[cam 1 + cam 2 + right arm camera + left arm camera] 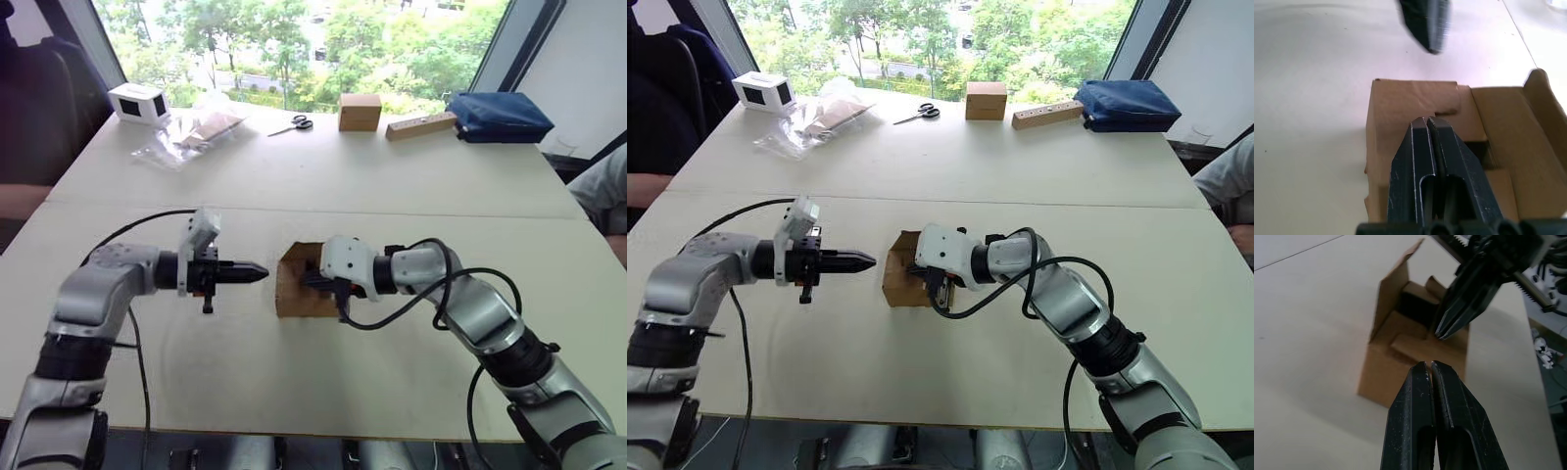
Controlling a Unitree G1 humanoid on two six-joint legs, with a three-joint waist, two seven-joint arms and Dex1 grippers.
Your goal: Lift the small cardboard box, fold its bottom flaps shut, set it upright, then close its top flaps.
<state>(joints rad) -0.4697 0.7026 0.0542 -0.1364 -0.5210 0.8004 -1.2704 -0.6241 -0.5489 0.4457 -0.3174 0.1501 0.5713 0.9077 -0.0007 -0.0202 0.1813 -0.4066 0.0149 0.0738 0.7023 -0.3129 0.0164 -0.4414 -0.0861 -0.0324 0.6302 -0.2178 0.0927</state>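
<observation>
Right pincer point(1430, 120) closed over small cardboard box point(1400, 105) flaps.

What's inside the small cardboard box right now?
The small cardboard box stands on the table with its top flaps partly folded inward. The shut right claw presses on them. Between the flaps is only a dark gap; any contents there are hidden.
</observation>
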